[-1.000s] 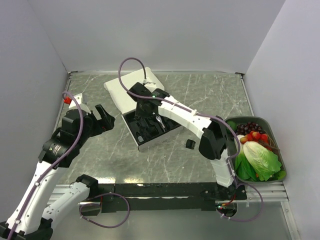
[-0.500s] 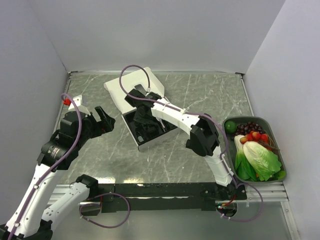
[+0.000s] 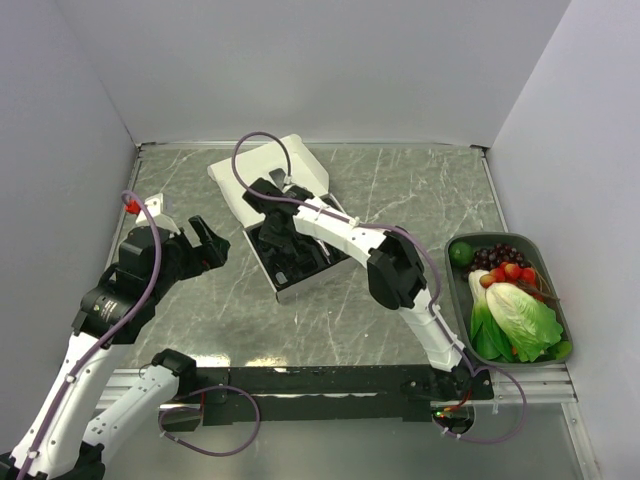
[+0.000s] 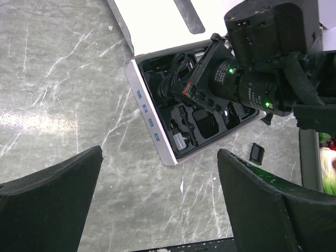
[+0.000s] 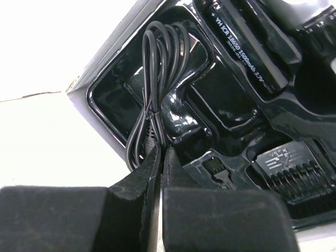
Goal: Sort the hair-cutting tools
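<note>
Grey marbled tabletop (image 3: 420, 190) is overhung by the wide-spread left gripper (image 4: 160, 157); the right gripper (image 5: 160, 151) is pinched closed over a glossy black moulded plastic tray (image 5: 226, 105).

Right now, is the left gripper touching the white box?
Apart. The top view shows bare table between the open left gripper and the white box.

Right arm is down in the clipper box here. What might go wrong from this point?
The right gripper, shut, has its tips right at the coiled cable in the black tray; pulling away may snag it and drag it out. A small black attachment lies loose on the table beside the box; a low sweep of that arm could knock it away.
</note>
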`<move>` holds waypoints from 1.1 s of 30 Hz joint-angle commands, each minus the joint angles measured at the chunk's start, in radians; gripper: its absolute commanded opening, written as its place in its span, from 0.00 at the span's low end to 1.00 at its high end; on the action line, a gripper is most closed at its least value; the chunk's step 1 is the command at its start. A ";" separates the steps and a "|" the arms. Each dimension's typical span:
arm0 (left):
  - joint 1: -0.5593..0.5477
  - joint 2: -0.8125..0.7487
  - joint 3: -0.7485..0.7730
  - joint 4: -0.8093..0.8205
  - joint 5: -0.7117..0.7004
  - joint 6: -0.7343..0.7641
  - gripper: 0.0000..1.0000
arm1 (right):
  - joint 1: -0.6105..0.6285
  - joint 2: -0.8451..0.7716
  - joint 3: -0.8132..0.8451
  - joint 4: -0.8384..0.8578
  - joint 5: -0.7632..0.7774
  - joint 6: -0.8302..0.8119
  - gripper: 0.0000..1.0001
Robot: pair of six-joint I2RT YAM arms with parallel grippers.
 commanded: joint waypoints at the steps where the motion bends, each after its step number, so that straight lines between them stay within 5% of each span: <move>1: 0.000 -0.006 -0.001 0.006 0.014 0.014 0.97 | -0.007 0.010 0.037 0.014 0.006 -0.002 0.00; 7: 0.000 0.000 -0.001 0.011 0.008 0.024 0.97 | -0.021 0.021 0.037 0.040 -0.012 -0.029 0.00; 9: -0.002 0.000 -0.003 0.012 0.006 0.025 0.97 | -0.026 0.022 0.030 0.049 -0.026 -0.041 0.12; 10: -0.002 0.000 -0.003 0.014 0.005 0.027 0.97 | -0.026 0.022 0.029 0.056 -0.027 -0.045 0.27; 13: -0.002 0.002 -0.007 0.017 0.003 0.030 0.97 | -0.026 0.019 0.027 0.066 -0.035 -0.055 0.38; 25: -0.002 0.014 0.005 0.019 -0.003 0.037 0.97 | -0.032 -0.155 -0.008 0.124 0.028 -0.205 0.41; 33: -0.002 0.038 -0.041 0.095 0.066 0.082 0.97 | -0.124 -0.546 -0.395 0.222 -0.024 -0.483 0.43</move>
